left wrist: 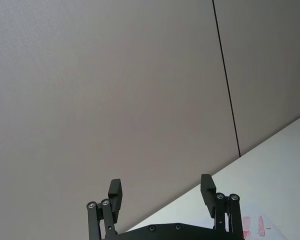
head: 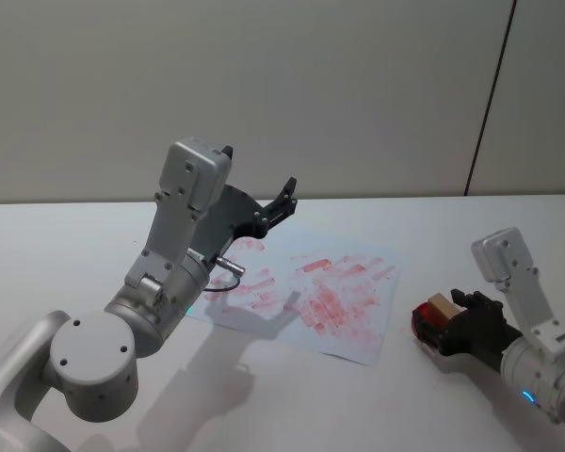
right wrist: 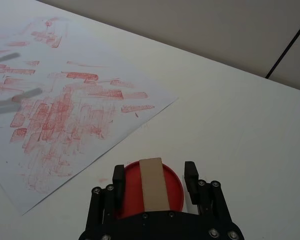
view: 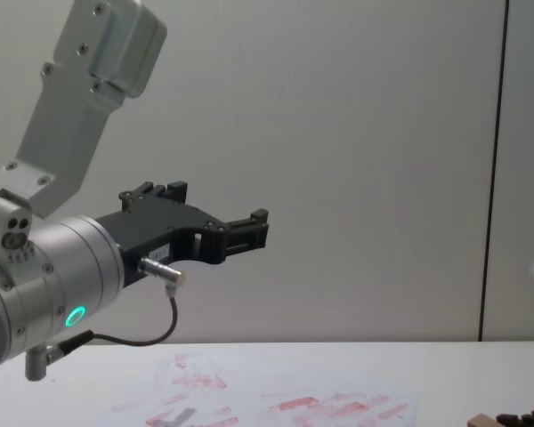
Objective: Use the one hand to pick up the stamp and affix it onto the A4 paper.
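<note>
The right hand (head: 449, 315) sits low at the right of the white surface (head: 66, 254), just right of the A4 paper (head: 358, 315). Its two black fingers (right wrist: 119, 176) stand apart on either side of the stamp (right wrist: 155, 182), a light tan wooden block that rests on a round red ink pad (right wrist: 176, 186). In the right wrist view a gap shows between each finger and the block, so the hand brackets the stamp without pressing on it. The pad lies on the surface just off the paper's right edge.

The A4 paper lies flat in the middle of the surface, covered with smudged red stamp marks.

The left hand (head: 260, 193) is raised well above the surface on the left, over the paper's far-left part, pointing away towards the grey wall (head: 358, 85). Its fingers (left wrist: 115, 192) are spread wide with nothing between them. A green ring light glows on its wrist, and a black cable (view: 147, 336) loops beneath it.
</note>
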`<control>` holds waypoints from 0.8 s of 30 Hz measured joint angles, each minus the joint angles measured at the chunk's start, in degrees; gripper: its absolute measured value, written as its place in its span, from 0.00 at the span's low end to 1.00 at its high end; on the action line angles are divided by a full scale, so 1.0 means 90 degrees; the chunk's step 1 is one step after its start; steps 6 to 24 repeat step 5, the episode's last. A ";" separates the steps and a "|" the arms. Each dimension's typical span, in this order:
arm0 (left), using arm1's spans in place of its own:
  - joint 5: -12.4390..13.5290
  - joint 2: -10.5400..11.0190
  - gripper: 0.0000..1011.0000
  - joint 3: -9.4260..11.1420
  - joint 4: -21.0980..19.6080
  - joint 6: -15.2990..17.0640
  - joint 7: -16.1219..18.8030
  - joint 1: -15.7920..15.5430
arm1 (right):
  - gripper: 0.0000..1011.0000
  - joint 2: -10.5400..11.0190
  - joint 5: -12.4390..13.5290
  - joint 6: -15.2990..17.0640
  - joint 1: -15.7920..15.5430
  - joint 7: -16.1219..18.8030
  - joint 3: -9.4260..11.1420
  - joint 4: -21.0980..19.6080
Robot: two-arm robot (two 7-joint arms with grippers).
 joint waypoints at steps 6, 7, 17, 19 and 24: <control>0.0000 0.0000 0.99 0.0000 0.0000 0.0000 0.0000 0.0000 | 0.81 -0.0003 -0.0013 -0.0003 0.0004 0.0003 -0.0004 0.0019; 0.0000 0.0000 0.99 0.0000 0.0000 0.0000 0.0000 0.0000 | 0.81 -0.0003 -0.0013 -0.0003 0.0004 0.0003 -0.0004 0.0019; 0.0000 0.0000 0.99 0.0000 0.0000 0.0000 0.0000 0.0000 | 0.81 -0.0003 -0.0013 -0.0003 0.0004 0.0003 -0.0004 0.0019; 0.0000 0.0000 0.99 0.0000 0.0000 0.0000 0.0000 0.0000 | 0.81 -0.0003 -0.0013 -0.0003 0.0004 0.0003 -0.0004 0.0019; 0.0000 0.0000 0.99 0.0000 0.0000 0.0000 0.0000 0.0000 | 0.81 -0.0003 -0.0013 -0.0003 0.0004 0.0003 -0.0004 0.0019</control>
